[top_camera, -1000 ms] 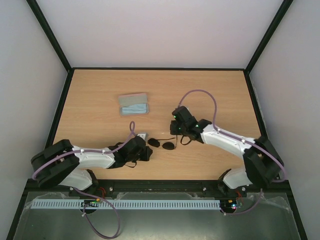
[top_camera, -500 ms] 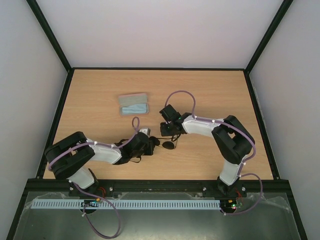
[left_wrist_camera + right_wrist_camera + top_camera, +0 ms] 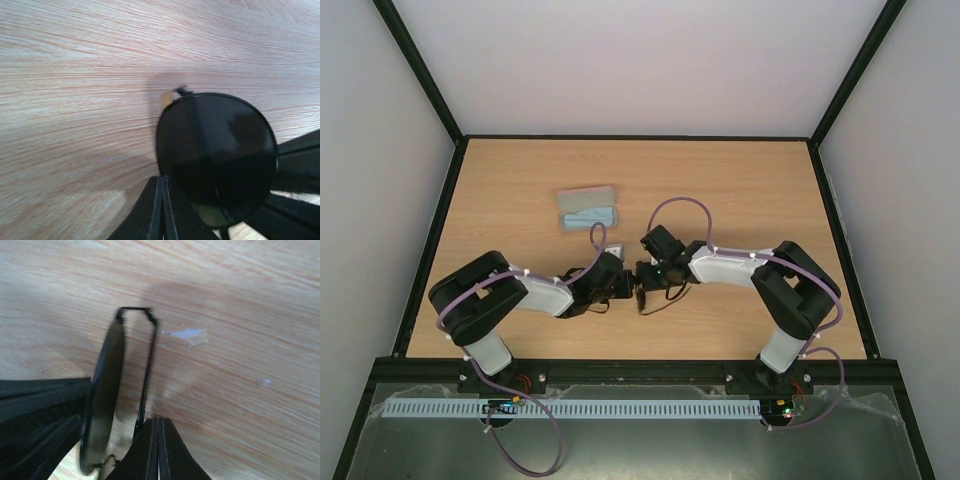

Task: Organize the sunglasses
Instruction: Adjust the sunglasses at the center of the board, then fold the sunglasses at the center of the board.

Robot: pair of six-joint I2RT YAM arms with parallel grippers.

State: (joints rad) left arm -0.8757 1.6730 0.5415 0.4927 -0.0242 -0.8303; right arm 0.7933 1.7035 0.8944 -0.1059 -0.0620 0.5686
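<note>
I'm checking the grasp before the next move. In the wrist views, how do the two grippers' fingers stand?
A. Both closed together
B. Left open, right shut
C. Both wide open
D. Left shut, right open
A: in the left wrist view the left gripper has its fingers pressed together with no gap, right beside the round dark lens of the sunglasses. The right gripper shows the same in its own view.
</note>
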